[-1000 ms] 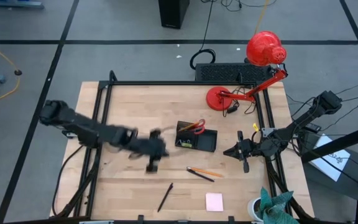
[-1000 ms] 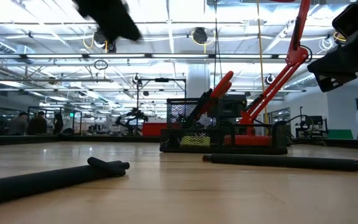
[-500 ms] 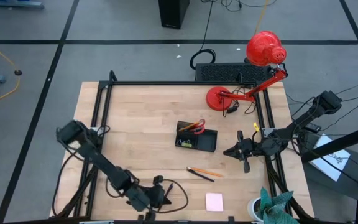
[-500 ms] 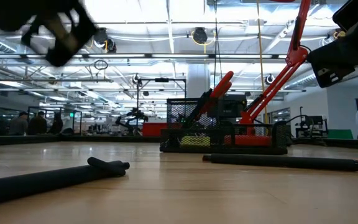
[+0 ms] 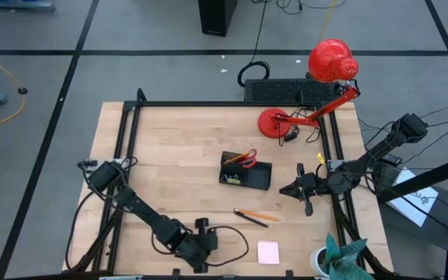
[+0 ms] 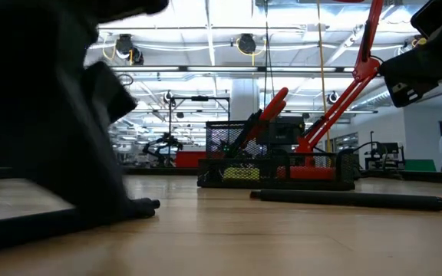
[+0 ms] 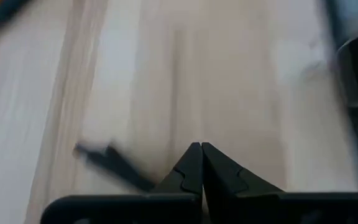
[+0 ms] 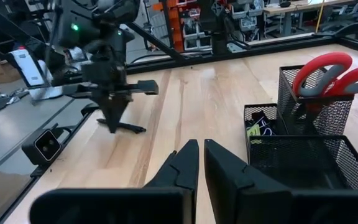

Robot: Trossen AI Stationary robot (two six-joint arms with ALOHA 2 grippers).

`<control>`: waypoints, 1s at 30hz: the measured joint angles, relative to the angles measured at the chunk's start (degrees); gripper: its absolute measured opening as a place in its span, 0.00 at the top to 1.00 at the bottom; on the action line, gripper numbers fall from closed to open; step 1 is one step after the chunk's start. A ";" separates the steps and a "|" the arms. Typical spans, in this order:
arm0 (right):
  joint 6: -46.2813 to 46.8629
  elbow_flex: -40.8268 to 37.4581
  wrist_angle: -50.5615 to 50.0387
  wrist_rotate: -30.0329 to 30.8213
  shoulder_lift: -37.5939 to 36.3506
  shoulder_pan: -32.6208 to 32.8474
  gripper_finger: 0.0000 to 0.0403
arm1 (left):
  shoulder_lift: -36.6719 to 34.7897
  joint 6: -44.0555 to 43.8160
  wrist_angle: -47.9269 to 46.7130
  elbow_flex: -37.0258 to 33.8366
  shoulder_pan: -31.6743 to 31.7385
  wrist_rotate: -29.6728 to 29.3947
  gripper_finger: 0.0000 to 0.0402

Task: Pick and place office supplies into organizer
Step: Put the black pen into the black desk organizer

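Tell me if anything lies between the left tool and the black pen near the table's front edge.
Nothing visible does. The left tool, shut, hangs right beside the black pen, with only bare table between them.

Office supplies and a black mesh organizer spread over the wooden tabletop.

The organizer [image 5: 246, 173] sits near the middle of the tabletop, a black wire-mesh tray with a taller cup section at one end; red-handled scissors [image 5: 244, 159] stand in that cup, handles up and tilted, and a small yellow-green piece [image 5: 232, 179] lies in a low compartment beside it. Toward the front edge from the organizer, an orange pencil [image 5: 257, 215] and a thin black pen [image 5: 251, 219] lie close together at a shallow angle. A pale pink sticky-note pad [image 5: 268, 252] lies flat near the front edge. Another black pen [image 6: 75, 218] lies flat under the left tool [image 5: 200, 250].
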 joint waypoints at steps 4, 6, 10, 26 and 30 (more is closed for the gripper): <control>0.17 0.00 -0.25 -1.42 0.00 -0.01 0.96 | 0.01 -3.46 -6.52 0.33 0.79 2.88 0.99; 0.19 0.00 -0.37 -1.91 0.00 0.02 0.96 | -0.09 -3.53 -8.57 0.38 1.11 4.46 0.99; 0.19 0.00 -0.62 -2.75 0.00 0.00 0.96 | -0.13 -2.52 -12.33 0.40 1.81 5.66 0.98; 0.65 0.00 -0.87 -2.75 0.00 0.00 0.96 | -2.89 6.72 -13.89 -0.30 3.67 7.49 0.99; 0.65 0.00 -0.87 -2.77 0.00 0.00 0.96 | -4.52 4.59 -12.51 -0.49 3.12 6.61 0.98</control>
